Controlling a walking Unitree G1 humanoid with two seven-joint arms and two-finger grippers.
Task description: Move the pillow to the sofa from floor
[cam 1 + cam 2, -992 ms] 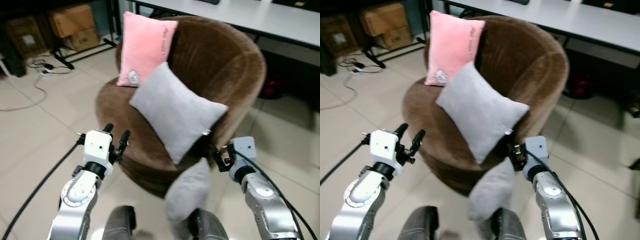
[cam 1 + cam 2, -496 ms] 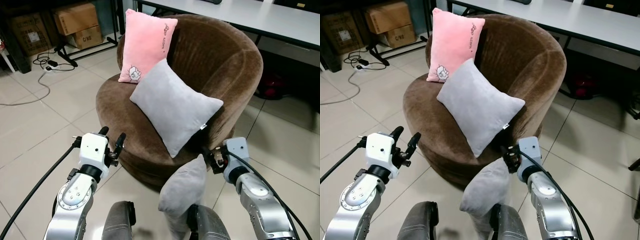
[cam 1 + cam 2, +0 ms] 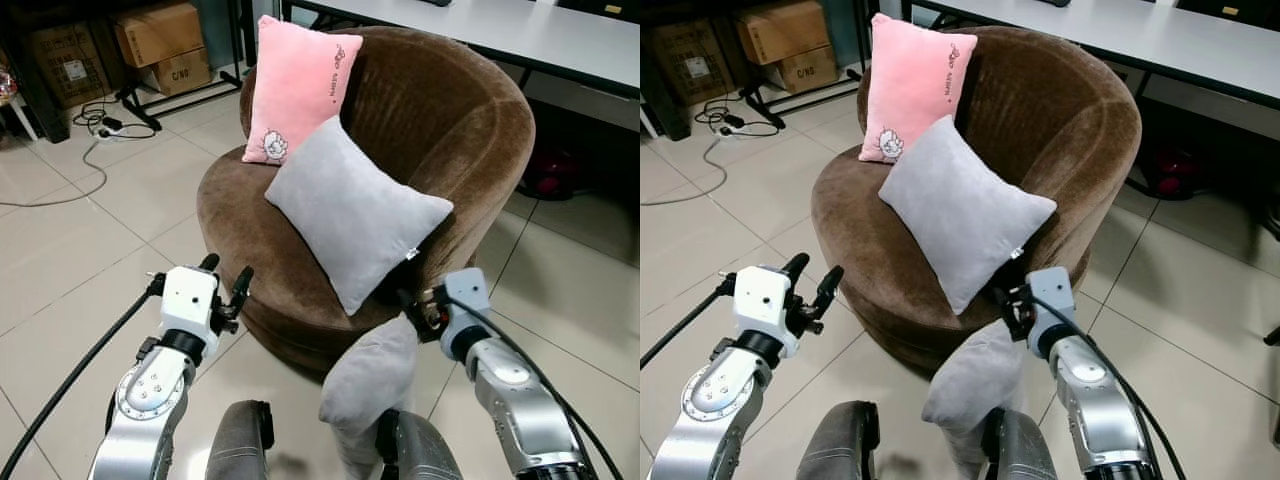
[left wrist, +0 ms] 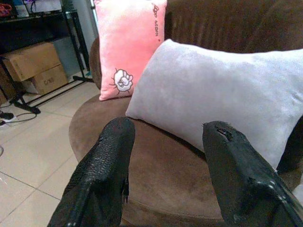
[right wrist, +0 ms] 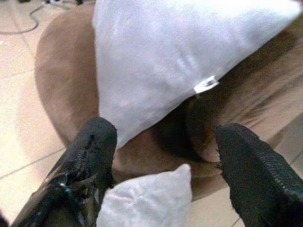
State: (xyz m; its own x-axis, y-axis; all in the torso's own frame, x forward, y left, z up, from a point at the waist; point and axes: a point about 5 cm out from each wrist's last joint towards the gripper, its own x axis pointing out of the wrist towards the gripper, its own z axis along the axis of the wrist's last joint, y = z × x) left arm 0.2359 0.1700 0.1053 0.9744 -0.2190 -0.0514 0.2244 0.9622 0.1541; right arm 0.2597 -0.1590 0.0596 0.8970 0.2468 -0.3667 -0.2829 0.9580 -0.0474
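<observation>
Left eye view: two grey plush pillows, one (image 3: 368,375) on the floor just below the open right gripper (image 3: 418,312), one (image 3: 355,217) on the round brown sofa (image 3: 470,120); one pink pillow (image 3: 297,90); open left gripper (image 3: 226,275).

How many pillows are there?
3. A pink pillow leans on the chair's back, a grey pillow leans on the seat, and another grey pillow stands on the floor by the right gripper. More may be hidden.

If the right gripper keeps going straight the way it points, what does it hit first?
Most likely the brown sofa, above the top corner of the grey pillow on the floor, low between the open fingers of the right gripper. Depth is hard to judge.
</observation>
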